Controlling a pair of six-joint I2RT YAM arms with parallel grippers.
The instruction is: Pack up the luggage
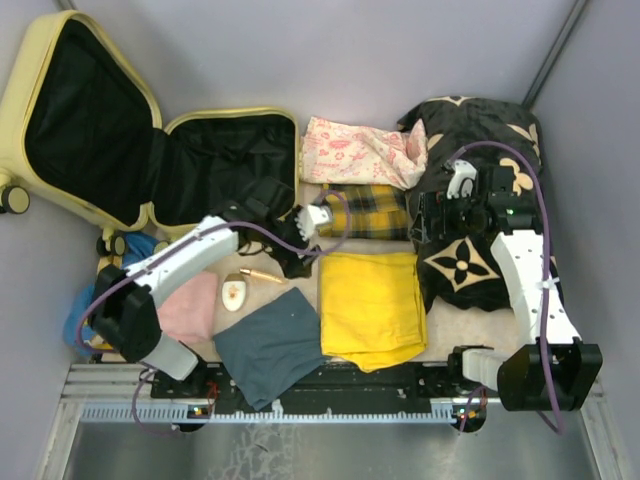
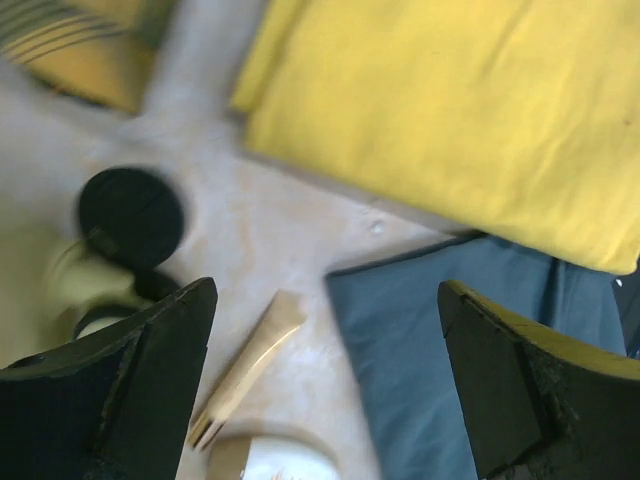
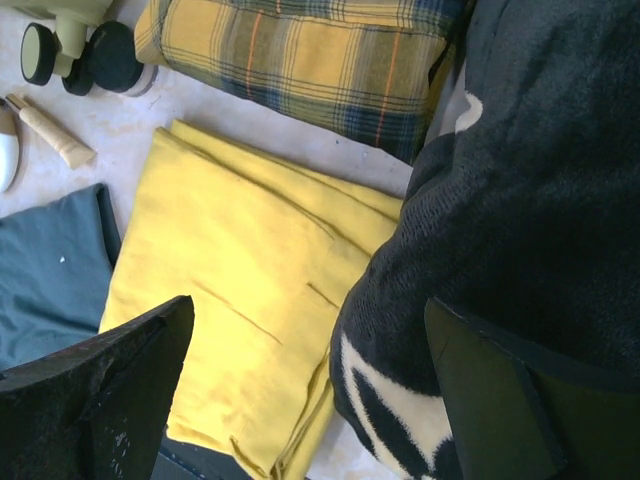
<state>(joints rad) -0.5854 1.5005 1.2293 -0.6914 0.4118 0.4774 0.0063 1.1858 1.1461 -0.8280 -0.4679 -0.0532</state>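
Top external view gives me the luggage (image 1: 22, 95) first. It lies open at the far left of the table (image 1: 450, 325), its lid propped against the back wall. Both halves show bare black lining, and its small black wheels (image 3: 40, 50) sit at the near corner.

Next in size is the black cloth with beige flower motifs (image 1: 460, 265), heaped at the far right. My right gripper (image 3: 310, 390) hangs over its left edge with the jaws spread wide and nothing between them. One finger is above the black cloth and the other above the yellow cloth (image 3: 250, 290).

That yellow cloth lies folded at the centre front, touching the black one. A grey-blue cloth (image 1: 270, 345) is just beside it on the left, at the near edge.

A pink patterned cloth (image 1: 360, 150) lies crumpled at the back, right of the luggage. A folded plaid cloth (image 1: 365, 212) sits in front of it, between it and the yellow cloth. A plain pink cloth (image 1: 190, 308) lies under my left arm, with something blue (image 1: 80, 315) past it at the table's left edge.

My left gripper (image 2: 325, 380) hovers near the luggage's near corner with the jaws wide apart and empty. Below it are a white oval object (image 1: 234, 292) and a small beige tube (image 2: 250, 365), lying close together on bare table.
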